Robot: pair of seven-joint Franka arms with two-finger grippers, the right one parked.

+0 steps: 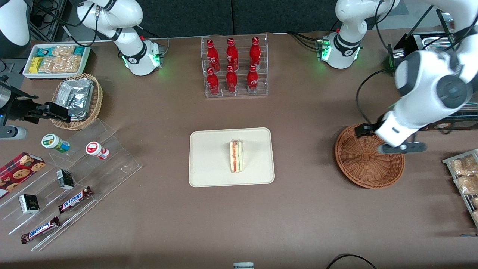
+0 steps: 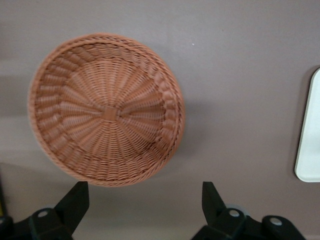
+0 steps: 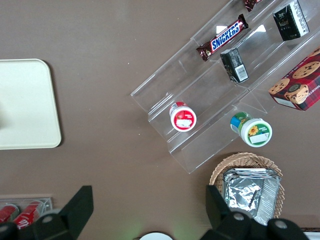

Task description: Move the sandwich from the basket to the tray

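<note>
While above basket [image 1: 368, 162], tool [image 2: 145, 200] open-fingered.

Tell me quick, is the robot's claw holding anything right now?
Left gripper: jaws open, holding nothing, hovering above the empty basket. The sandwich already sits on the tray.

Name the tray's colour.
Cream-beige tray, clearest in the front view; gripper hangs above the basket.

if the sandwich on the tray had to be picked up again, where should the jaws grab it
Probably from above, across the two flat white bread faces of the triangular sandwich, which stands on edge on the cream rectangular tray. The open gripper hangs over the round woven basket.
</note>
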